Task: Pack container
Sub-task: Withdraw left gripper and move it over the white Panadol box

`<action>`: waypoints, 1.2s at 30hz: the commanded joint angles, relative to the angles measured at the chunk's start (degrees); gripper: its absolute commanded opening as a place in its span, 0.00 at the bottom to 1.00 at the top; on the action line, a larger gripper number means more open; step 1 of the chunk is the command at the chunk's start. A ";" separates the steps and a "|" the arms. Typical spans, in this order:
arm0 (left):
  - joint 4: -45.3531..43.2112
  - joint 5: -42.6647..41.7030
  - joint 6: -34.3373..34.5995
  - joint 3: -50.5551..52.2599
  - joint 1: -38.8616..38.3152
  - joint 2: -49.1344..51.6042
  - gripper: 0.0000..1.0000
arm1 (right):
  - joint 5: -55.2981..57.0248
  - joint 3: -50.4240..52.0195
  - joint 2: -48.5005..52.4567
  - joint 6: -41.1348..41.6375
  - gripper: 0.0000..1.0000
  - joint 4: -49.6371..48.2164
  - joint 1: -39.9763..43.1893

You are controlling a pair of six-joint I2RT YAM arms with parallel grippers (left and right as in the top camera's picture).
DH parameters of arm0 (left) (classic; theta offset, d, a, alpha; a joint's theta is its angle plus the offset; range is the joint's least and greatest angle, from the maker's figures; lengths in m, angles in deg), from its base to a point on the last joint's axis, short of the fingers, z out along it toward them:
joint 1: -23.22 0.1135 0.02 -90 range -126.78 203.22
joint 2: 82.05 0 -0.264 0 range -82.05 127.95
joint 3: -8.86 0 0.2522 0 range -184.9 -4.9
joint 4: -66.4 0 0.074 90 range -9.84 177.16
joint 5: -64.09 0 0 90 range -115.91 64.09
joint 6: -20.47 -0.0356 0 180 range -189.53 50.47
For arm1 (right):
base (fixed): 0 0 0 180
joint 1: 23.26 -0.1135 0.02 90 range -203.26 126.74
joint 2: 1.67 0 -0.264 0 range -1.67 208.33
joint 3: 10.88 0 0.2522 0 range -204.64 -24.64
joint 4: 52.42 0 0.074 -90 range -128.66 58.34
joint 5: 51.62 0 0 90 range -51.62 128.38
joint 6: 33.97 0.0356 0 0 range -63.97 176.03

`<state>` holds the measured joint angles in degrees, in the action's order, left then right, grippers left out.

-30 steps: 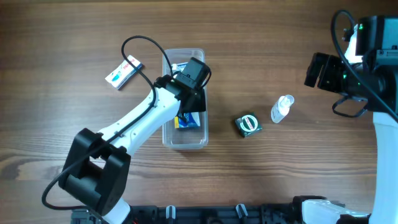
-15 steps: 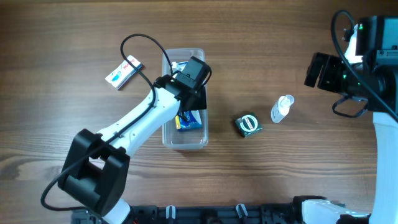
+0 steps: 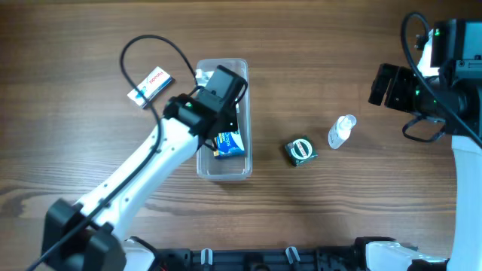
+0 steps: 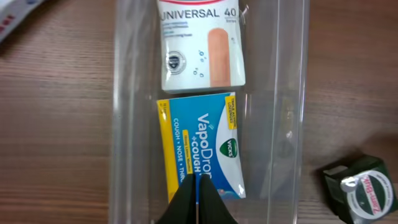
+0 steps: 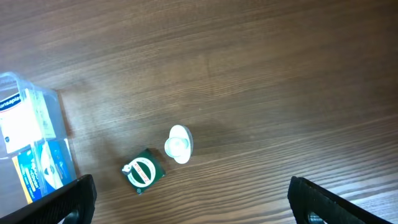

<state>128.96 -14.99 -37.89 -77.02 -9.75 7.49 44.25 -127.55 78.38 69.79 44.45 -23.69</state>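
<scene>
Left hand (image 4: 198,202) hovering clenched, empty, over blue-yellow cardboard box (image 4: 202,146) inside clear rectangular plastic container (image 4: 280,124); should be rising straight, clearing its rim. Right hand (image 5: 191,180) released.

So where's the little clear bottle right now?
In the overhead view the small bottle stands on the table, right of the container, just beyond the dark green box.

Container (image 3: 224,175): clear plastic tub, long rect. w/ rounded corners and raised rim. Stands upright, top open, a bit left of scene centre, long side running near-to-far. Inside, flat on the bottom: white box (image 4: 202,46) at far end, blue-yellow box (image 4: 199,146) just beside it on near side.
</scene>
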 commanded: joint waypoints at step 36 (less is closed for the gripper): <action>-21.07 -5.14 -54.88 -1.07 35.82 9.57 1.00 | 1.01 -0.46 0.42 -0.24 1.00 -0.11 0.17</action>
<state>109.92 -18.36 -78.87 -77.30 25.88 13.89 44.25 -127.55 78.38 69.79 44.43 -23.69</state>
